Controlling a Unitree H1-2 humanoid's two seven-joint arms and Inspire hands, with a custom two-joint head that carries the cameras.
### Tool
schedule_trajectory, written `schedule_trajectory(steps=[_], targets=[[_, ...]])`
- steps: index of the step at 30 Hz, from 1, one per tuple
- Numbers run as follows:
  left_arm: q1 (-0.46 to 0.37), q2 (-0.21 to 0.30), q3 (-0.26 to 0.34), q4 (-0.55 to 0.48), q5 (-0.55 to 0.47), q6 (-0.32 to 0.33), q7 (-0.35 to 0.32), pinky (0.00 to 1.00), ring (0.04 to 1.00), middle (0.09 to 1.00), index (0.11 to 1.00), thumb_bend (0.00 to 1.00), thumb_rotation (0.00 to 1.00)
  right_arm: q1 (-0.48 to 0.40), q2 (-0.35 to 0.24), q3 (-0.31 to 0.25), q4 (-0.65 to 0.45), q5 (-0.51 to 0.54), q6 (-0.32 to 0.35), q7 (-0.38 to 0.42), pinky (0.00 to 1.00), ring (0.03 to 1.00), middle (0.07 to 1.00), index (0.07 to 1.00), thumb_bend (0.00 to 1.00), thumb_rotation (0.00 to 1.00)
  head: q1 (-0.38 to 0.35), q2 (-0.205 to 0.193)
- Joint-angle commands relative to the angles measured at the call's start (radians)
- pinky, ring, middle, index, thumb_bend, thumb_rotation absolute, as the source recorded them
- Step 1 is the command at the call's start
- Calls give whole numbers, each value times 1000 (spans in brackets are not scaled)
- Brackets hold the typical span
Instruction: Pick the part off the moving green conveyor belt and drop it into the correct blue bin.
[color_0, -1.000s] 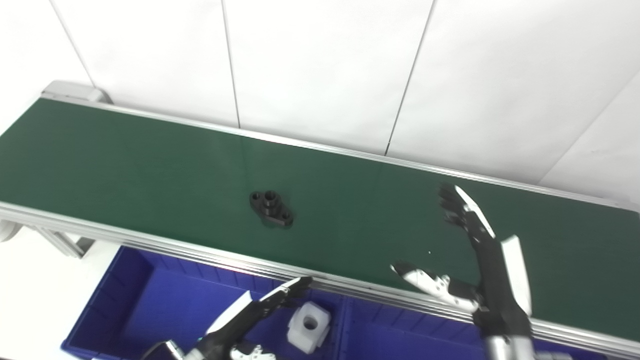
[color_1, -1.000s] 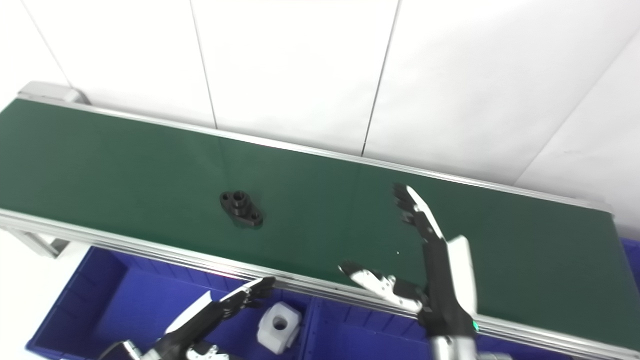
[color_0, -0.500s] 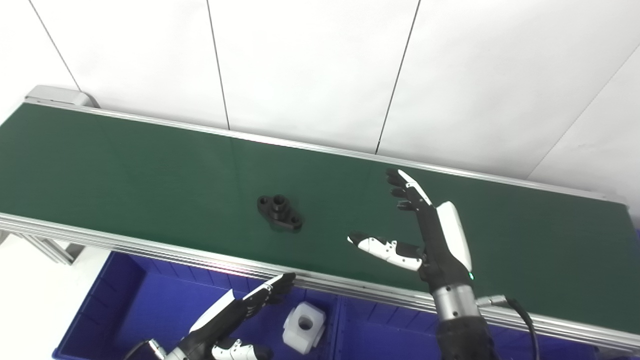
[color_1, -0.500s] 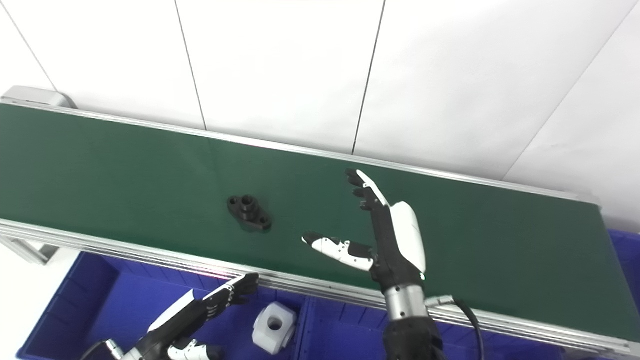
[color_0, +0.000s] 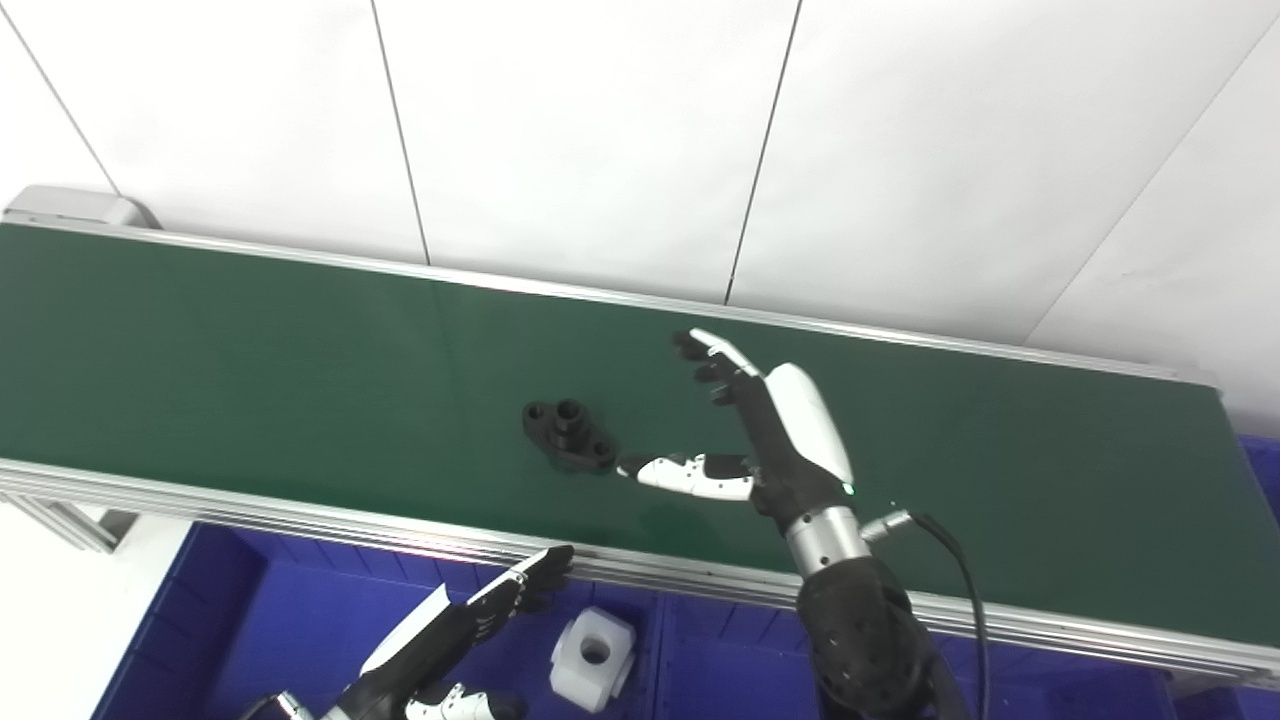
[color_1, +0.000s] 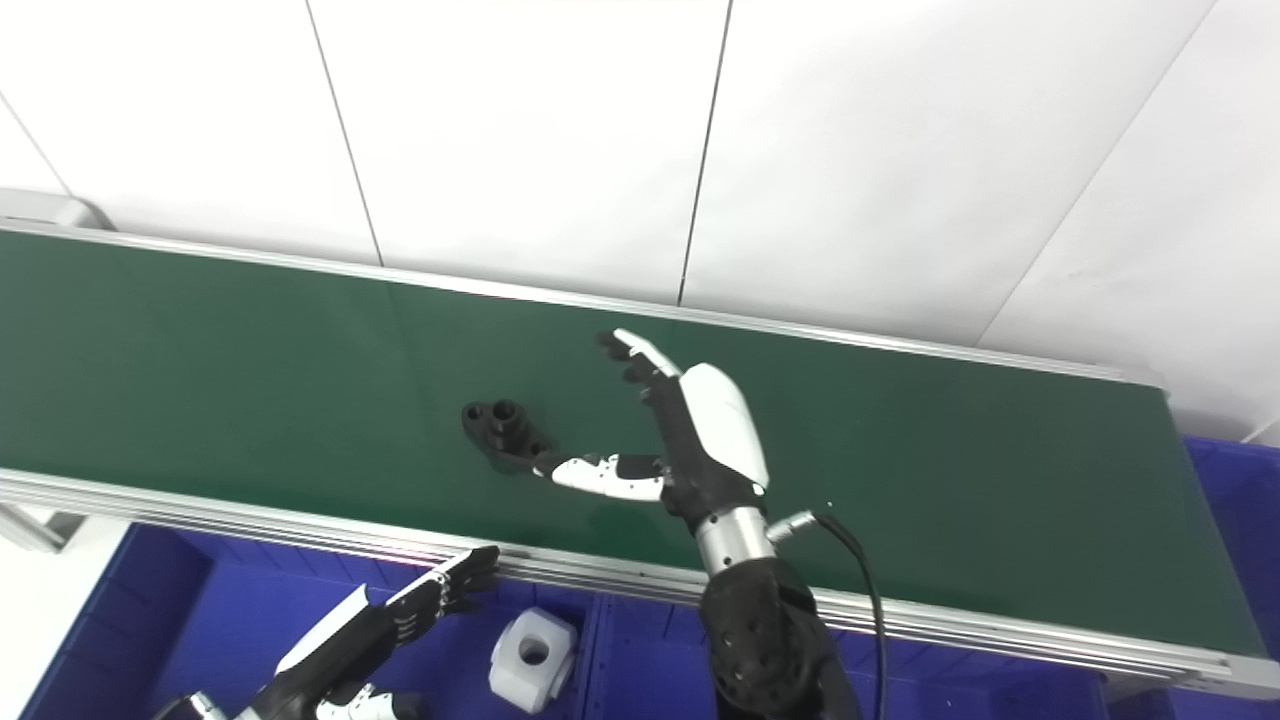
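A black flanged part (color_0: 568, 435) with a raised round boss lies on the green conveyor belt (color_0: 250, 350), about midway between its front and back edges. My right hand (color_0: 760, 440) is open above the belt just right of the part; its thumb tip is almost at the part's right end, its fingers (color_0: 705, 360) reach behind. It holds nothing. My left hand (color_0: 470, 620) is open and empty, low over the left blue bin (color_0: 250, 620). The part also shows in the right eye view (color_1: 503, 432).
A white blocky part with a round hole (color_0: 592, 657) lies in the blue bin below the belt. A second blue bin (color_0: 740, 670) adjoins it on the right. Another blue bin corner (color_1: 1235, 500) shows at far right. White wall panels stand behind the belt.
My right hand has swept left over the belt and now sits right beside the black part. The camera has shifted right. The left hand stays low over the bin.
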Motion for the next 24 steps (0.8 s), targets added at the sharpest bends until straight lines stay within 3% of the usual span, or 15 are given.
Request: schedule_trajectory(steps=[1,12,24], targets=[[3,1,2,-28,-20,-40,-9,864,914,946,949,672,769,-55,-5,14,9,-24,18,6,736,803,837,855,814,358,3,-2],[24,1,-15,-43,-52,-40,-63,862,917,949,957,691,765,-146,-46,89,134,-124,82,48,750,794,823,842,829,376,19,-3],[31,-10,-13,-47,-45,-41,-81,856,910,945,955,706,744,-184,-79,133,256,-169,101,56,805,824,839,850,812,379,28,5]])
